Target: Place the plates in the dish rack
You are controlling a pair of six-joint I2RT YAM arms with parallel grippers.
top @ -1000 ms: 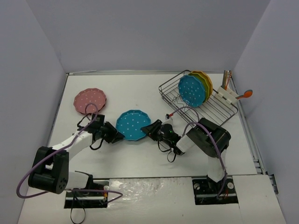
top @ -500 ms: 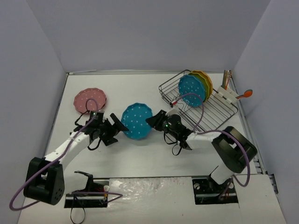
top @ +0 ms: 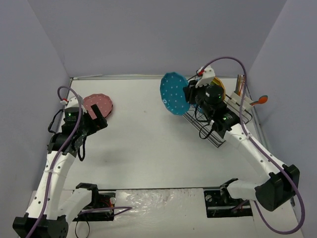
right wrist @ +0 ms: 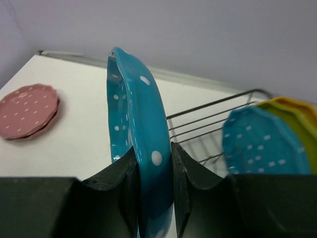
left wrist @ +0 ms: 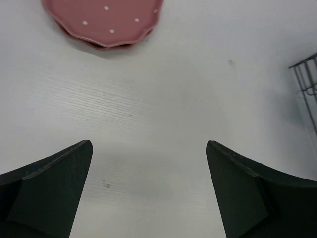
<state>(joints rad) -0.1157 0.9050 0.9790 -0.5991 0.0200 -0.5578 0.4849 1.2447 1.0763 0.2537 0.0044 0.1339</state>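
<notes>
**Over the rack's left end, a blue plate held on edge**

Up beside the dark wire dish rack (right wrist: 200,141), the right arm (top: 233,126) has its jaws clenched on the rim of a turquoise-blue scallop-edged plate with white dots (top: 173,93). That plate stands nearly upright in the air, clear of the white desk (top: 148,148) and just left of the rack. Its dotted face turns toward the open desk in the overhead view.

Inside the rack, three more plates stand on edge in a row: a blue dotted plate (right wrist: 262,141) nearest the wrist camera, a yellow-green plate (right wrist: 292,126) behind it, then an orange-yellow plate (right wrist: 303,106). A white utensil holder (top: 240,101) with an orange spoon (top: 258,100) sits at the rack's far right.

Well apart, near the desk's far left corner, a pink dotted scallop-edged plate (top: 99,104) lies flat, seemingly on a second one of the same colour. The left arm (top: 64,144) hangs just short of it, its jaws released wide with nothing between them, pointed down at bare desk with the pink plate beyond their tips
</notes>
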